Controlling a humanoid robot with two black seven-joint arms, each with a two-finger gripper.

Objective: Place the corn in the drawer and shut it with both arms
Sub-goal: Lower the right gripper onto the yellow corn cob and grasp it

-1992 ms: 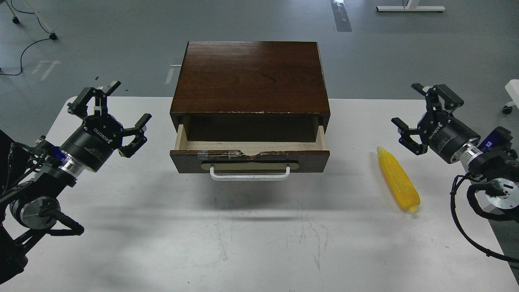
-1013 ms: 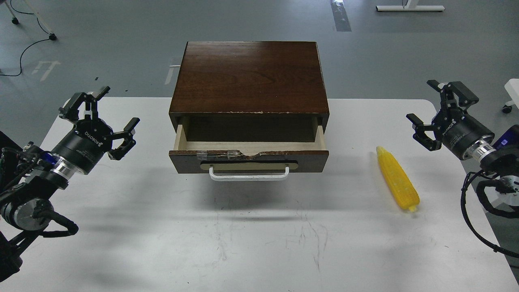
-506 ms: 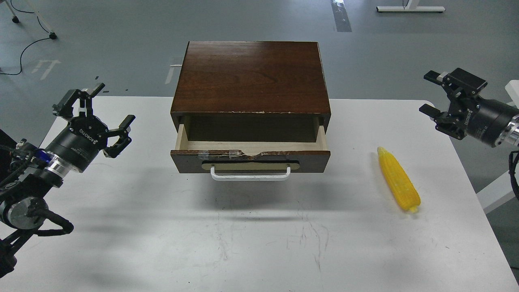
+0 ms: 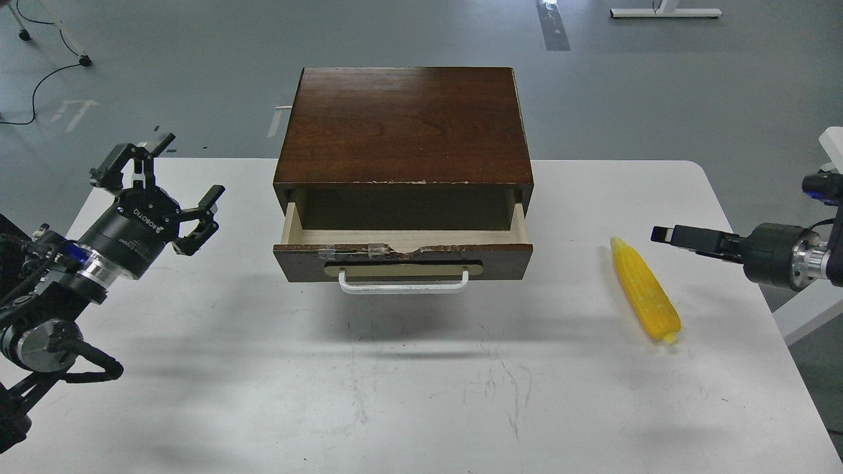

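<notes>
The yellow corn (image 4: 645, 289) lies on the white table (image 4: 421, 395) at the right, its tapered tip pointing away from me. The dark brown drawer (image 4: 403, 253) is pulled partly open from the cabinet (image 4: 403, 125); its pale wood inside is empty and its white bar handle (image 4: 403, 284) faces me. My left gripper (image 4: 188, 168) is open and empty, left of the drawer and above the table. My right gripper (image 4: 666, 235) points left, just right of the corn's far end and apart from it. It is seen edge-on, so its fingers cannot be told apart.
The cabinet stands at the middle back of the table. The table's right edge (image 4: 757, 309) runs close under my right arm. A white stand (image 4: 831, 141) is at the far right, off the table.
</notes>
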